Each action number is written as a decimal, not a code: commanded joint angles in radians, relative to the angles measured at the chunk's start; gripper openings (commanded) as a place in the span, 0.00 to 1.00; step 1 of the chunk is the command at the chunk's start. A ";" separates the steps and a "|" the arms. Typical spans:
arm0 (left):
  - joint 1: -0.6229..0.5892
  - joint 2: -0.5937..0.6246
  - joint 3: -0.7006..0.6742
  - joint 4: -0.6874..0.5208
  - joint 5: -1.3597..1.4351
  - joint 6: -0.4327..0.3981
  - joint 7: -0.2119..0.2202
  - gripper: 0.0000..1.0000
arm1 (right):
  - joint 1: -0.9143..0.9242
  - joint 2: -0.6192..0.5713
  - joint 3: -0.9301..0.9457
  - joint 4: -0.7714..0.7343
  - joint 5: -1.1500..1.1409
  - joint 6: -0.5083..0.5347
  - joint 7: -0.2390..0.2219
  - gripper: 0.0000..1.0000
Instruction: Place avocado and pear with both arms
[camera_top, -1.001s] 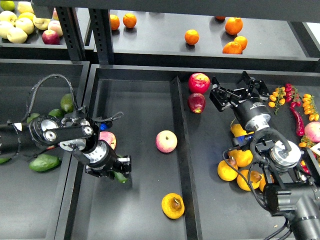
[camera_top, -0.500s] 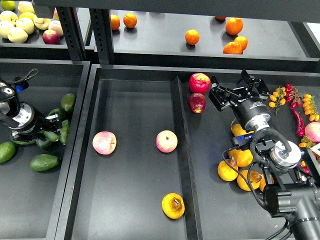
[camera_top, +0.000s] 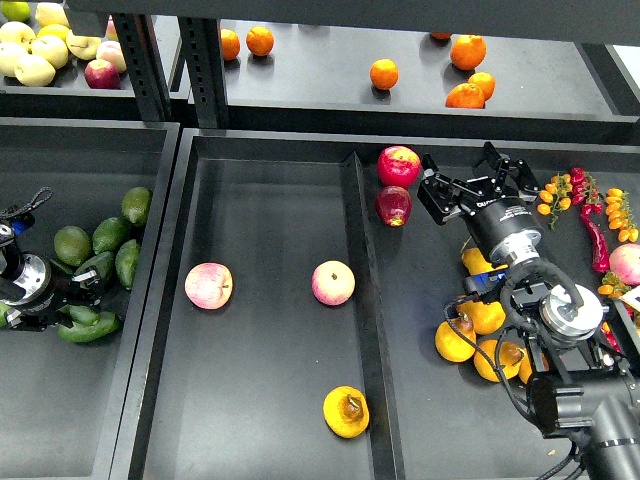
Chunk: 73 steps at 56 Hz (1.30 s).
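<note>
The pear (camera_top: 346, 411), yellow-orange with a dark brown blotch, lies at the near end of the middle tray (camera_top: 270, 180). The elongated mid-green avocado (camera_top: 92, 327) lies in the left tray (camera_top: 60, 420), just under my left gripper (camera_top: 86, 289). That gripper is low among the avocados, dark and partly end-on, so I cannot tell its fingers apart. My right gripper (camera_top: 468, 186) is open and empty above the right tray, beside two red apples (camera_top: 398, 165).
Rounder, darker avocados (camera_top: 110, 236) lie behind the left gripper. Two pink apples (camera_top: 209, 285) (camera_top: 333, 282) lie in the middle tray. Yellow pears (camera_top: 484, 317) lie under my right arm. Chillies and small tomatoes (camera_top: 590, 215) are at the right. Oranges (camera_top: 383, 73) sit on the shelf behind.
My left arm has drawn back from the middle tray to the left tray and now sits low over the avocados. The pink apple it covered now shows. The right arm has not moved.
</note>
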<state>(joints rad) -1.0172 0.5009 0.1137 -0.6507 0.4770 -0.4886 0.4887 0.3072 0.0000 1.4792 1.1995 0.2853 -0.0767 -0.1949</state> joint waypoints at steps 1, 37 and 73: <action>0.009 -0.008 -0.003 0.013 0.000 0.000 0.000 0.37 | -0.005 0.000 0.000 0.002 0.000 0.000 0.000 1.00; 0.003 -0.019 -0.029 0.000 0.057 0.000 0.000 0.92 | -0.020 0.000 -0.004 0.019 0.002 0.001 -0.001 1.00; 0.023 0.038 -0.483 -0.023 -0.110 0.000 0.000 0.99 | -0.068 0.000 -0.028 0.019 0.003 0.014 -0.017 1.00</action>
<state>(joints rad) -1.0123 0.5383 -0.2252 -0.6767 0.4676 -0.4889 0.4889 0.2545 0.0000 1.4602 1.2188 0.2883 -0.0706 -0.2071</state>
